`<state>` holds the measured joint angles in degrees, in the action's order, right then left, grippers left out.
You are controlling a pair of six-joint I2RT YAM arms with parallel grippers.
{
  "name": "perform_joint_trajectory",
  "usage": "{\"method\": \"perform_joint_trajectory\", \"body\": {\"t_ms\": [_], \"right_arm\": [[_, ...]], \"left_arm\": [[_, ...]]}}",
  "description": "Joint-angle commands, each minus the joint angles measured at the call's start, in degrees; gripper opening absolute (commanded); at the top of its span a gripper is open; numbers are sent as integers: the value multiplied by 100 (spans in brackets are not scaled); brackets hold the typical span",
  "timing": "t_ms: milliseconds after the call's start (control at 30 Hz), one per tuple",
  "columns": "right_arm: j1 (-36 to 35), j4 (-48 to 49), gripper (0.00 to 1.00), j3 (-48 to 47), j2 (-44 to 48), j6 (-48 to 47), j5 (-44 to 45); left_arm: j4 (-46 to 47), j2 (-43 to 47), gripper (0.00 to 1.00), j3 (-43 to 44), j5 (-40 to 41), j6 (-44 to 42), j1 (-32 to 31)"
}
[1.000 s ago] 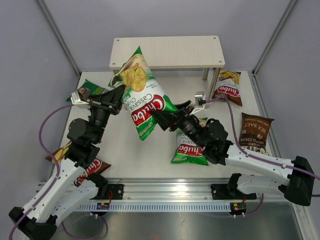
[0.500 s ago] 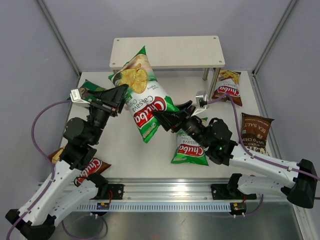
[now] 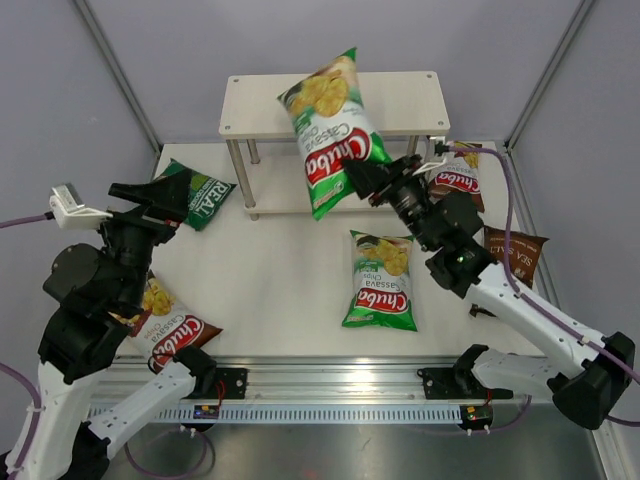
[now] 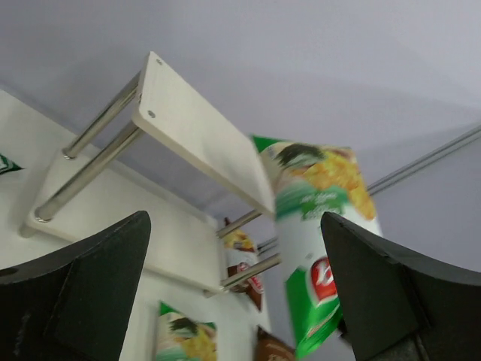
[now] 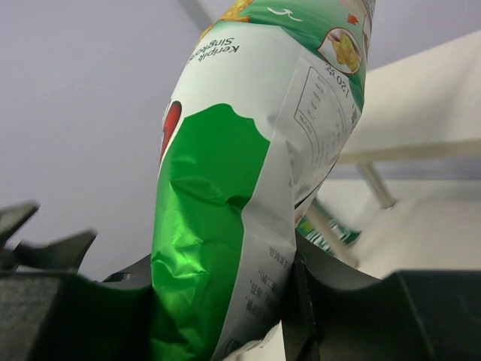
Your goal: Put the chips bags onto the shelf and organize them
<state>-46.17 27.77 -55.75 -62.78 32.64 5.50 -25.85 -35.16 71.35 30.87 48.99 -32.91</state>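
Shelf (image 3: 400,100) at tabletop (image 3: 280,270) rear; raised Chuba bag (image 3: 330,130) before its top board; REAL bag (image 3: 197,193) at its left; second Chuba bag (image 3: 382,280) mid-tabletop.

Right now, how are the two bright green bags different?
The raised bag hangs in the air, pinched by the right gripper; the flat bag lies on the table, untouched. The raised bag is tilted at the shelf's front edge; the flat bag lies farther from it. Both are green Chuba bags.
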Motion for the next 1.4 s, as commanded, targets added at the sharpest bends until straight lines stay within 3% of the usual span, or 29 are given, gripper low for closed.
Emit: {"method": "perform_joint_trajectory", "body": {"t_ms": [0,167,233,367,567,733,800,933,1000,1100,1200,1367], "right_arm": [[818,-269,16,-902,-75,594,-277],[2172,-878,16,-1342,-190,1277,-180],[2942,-931,17,-1465,-505,1629,-765],[3561,-799,17,-1772,-1200,2334,-1402],[3642,-1053,22,-2098,-1702,2746,-1666],[3642,-1870,45,-2203,-1895,3178,-1446],[3642,-2622,48,-2458,-1948,3195,-1124],[3642,-3049,56,-2405,-1799,3345,-726],[3642,-3479,67,-2485,-1755,3354,-586],[3642,-3550,73,-2266,-1536,3546,-200],[3607,-3752,72,-2125,-1316,3792,117],[3510,-3867,48,-1949,-1061,4162,592]], "left_arm": [[-965,-404,99,466,-308,-1048,-14],[-1677,-493,99,362,-1310,-1761,-14],[-1748,-405,99,126,-1565,-1936,-14],[-1845,-124,99,-243,-1743,-2166,-14],[-1986,0,99,-517,-1725,-2359,-14],[-1907,53,99,-798,-1830,-2368,-14],[-1898,79,99,-877,-1813,-2377,-14],[-1907,141,99,-956,-1778,-2394,-14],[-1924,132,99,-974,-1769,-2394,-14],[-1924,114,99,-1000,-1778,-2394,-14],[-1924,114,99,-1044,-1787,-2359,-14],[-1942,123,99,-1062,-1822,-2307,-14]]}}
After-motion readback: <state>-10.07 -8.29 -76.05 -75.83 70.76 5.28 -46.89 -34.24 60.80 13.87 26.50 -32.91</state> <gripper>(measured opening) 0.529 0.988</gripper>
